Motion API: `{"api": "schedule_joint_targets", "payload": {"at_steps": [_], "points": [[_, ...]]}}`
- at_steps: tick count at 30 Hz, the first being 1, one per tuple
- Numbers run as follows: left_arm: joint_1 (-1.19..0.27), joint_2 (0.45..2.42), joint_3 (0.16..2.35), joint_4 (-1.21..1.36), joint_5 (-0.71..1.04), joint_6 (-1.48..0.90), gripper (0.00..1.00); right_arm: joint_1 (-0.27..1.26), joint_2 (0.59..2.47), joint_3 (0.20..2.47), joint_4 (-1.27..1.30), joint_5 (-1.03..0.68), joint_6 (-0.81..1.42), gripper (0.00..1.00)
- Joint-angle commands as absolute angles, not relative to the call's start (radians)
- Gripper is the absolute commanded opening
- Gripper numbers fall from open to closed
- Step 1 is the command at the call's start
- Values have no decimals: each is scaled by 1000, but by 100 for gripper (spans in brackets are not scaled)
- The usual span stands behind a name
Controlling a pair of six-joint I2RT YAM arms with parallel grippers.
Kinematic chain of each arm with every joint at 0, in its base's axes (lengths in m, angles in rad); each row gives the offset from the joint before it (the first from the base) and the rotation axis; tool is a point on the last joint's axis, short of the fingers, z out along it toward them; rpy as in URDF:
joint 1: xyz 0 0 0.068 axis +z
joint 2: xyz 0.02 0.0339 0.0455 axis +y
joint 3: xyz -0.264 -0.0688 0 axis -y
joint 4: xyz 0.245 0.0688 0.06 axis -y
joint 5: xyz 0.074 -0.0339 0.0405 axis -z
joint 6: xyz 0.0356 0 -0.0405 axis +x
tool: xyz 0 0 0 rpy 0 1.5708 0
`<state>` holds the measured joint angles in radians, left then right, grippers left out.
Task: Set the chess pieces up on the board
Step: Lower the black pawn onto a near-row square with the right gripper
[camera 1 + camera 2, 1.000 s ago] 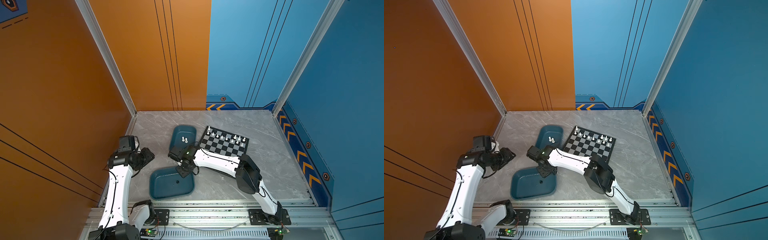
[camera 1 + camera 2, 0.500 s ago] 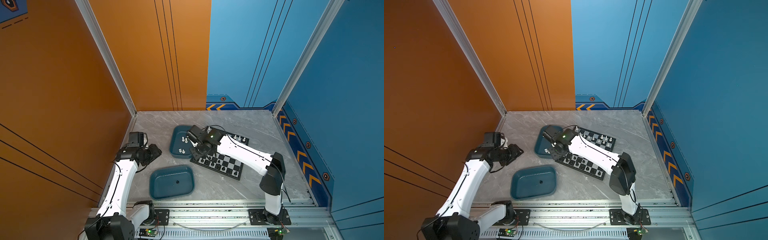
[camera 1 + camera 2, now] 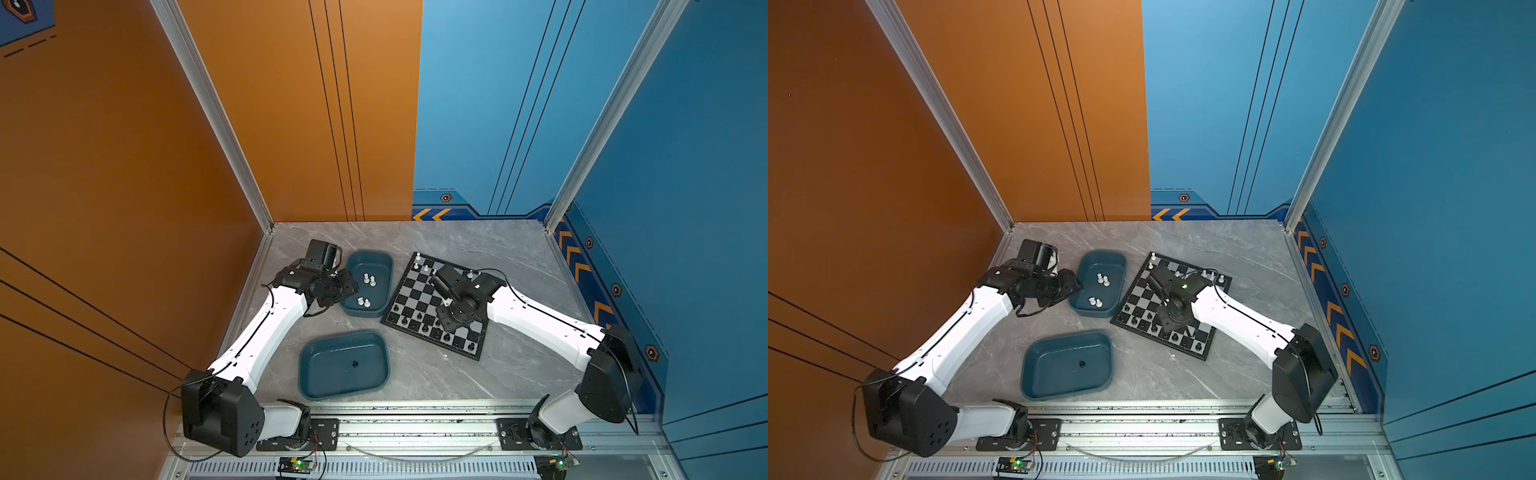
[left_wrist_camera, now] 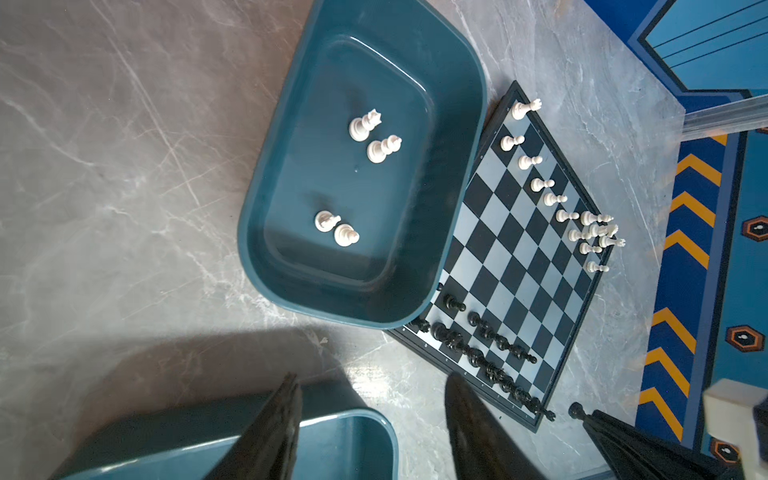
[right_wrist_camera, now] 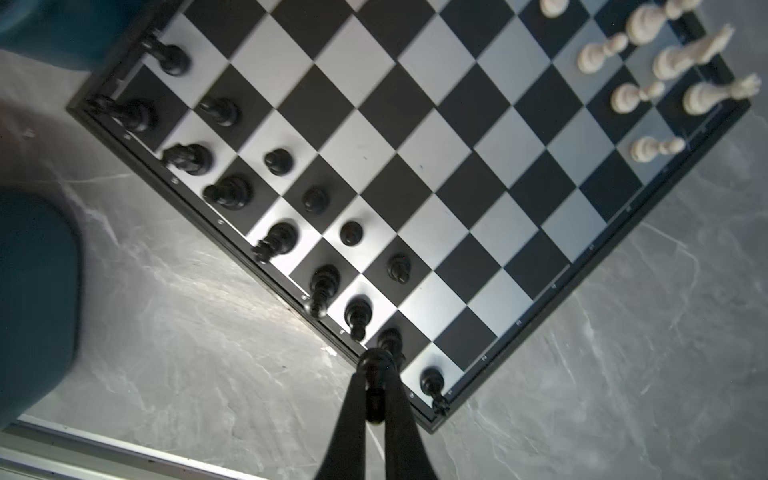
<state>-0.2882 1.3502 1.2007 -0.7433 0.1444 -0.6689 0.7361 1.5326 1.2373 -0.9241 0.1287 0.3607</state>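
Note:
The board (image 3: 417, 291) lies tilted right of centre. Black chess pieces (image 3: 415, 326) fill its near-left rows, and white ones (image 3: 420, 262) stand along its far edge. In the right wrist view my right gripper (image 5: 376, 376) is shut on a black piece (image 5: 375, 365), above the board's (image 5: 415, 166) near corner beside the black back row. In both top views that gripper (image 3: 446, 321) hangs over the black rows. My left gripper (image 4: 374, 395) is open and empty, at the left rim of the far teal tray (image 3: 384, 266). Several white pieces (image 4: 365, 137) stand in that tray.
A second teal tray (image 3: 307, 374) sits nearer the front, with one small dark thing (image 3: 355, 364) in it. Orange and blue walls close in the left, back and right. A metal rail (image 3: 415, 415) runs along the front edge.
My right gripper has swung from between the trays rightward to above the board's black rows. My left gripper has moved in toward the far tray.

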Motion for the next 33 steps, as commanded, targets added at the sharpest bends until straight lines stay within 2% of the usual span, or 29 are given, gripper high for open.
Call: {"api": "schedule_joint_targets", "payload": {"at_steps": [1, 12, 33], "points": [[-325, 1378, 1253, -737, 101, -685, 57, 709, 1487, 1167, -865, 144, 382, 4], [-373, 1417, 1299, -737, 74, -704, 56, 606, 1488, 1032, -769, 93, 364, 4], [-362, 1411, 1301, -762, 58, -700, 55, 596, 1596, 994, -691, 72, 367, 5]]}}
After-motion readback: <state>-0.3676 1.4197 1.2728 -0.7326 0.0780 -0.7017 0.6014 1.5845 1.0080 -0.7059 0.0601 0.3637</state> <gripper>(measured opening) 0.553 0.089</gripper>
